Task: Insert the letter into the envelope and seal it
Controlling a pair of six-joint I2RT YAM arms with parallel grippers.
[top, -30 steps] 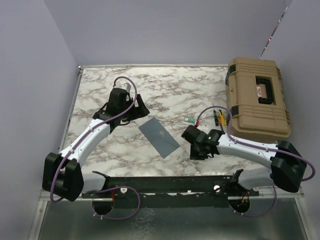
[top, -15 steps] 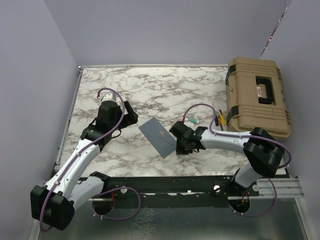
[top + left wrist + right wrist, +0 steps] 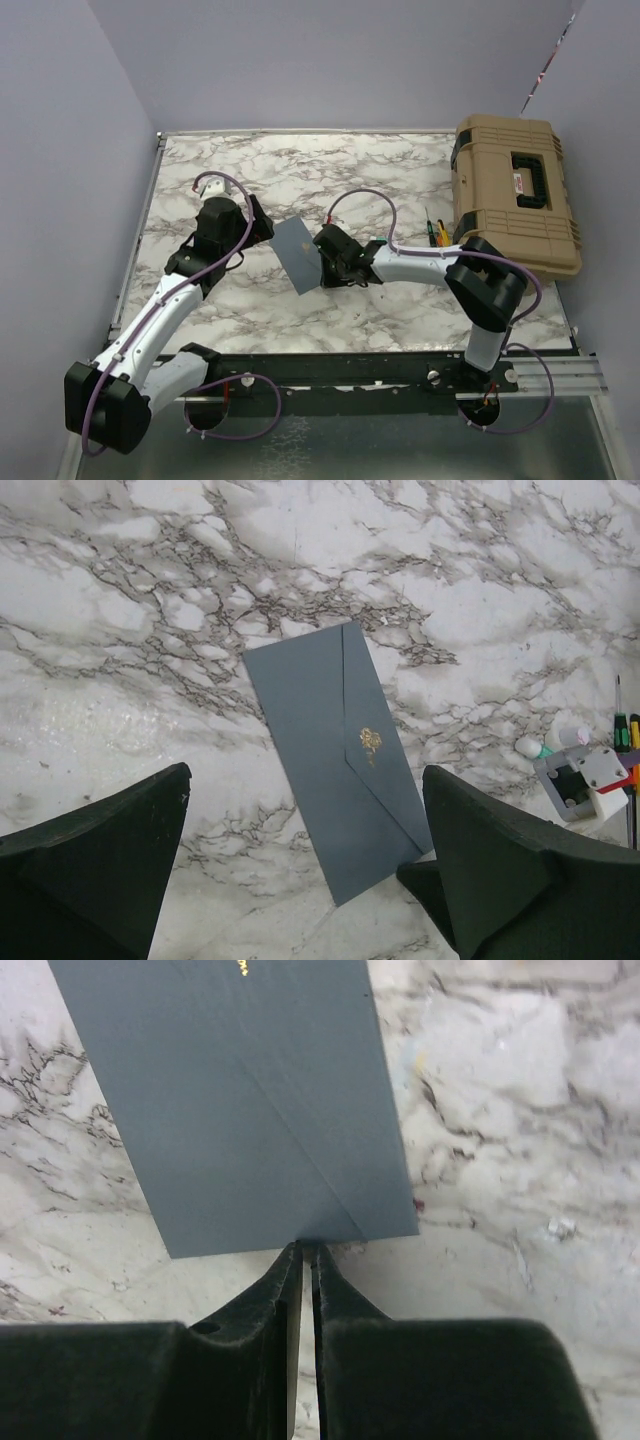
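Slate-blue envelope [image 3: 296, 255] has slid and swung left across the marble table [image 3: 400, 170] toward the wide-spread left gripper [image 3: 305, 775], nudged by the right gripper [image 3: 303, 1252], fingers nearly pressed together against its short edge; flap down, no letter showing, likely repositioning.

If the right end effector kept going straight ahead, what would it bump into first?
The envelope. The tips of the right end effector sit at its near edge and seem to pinch it.
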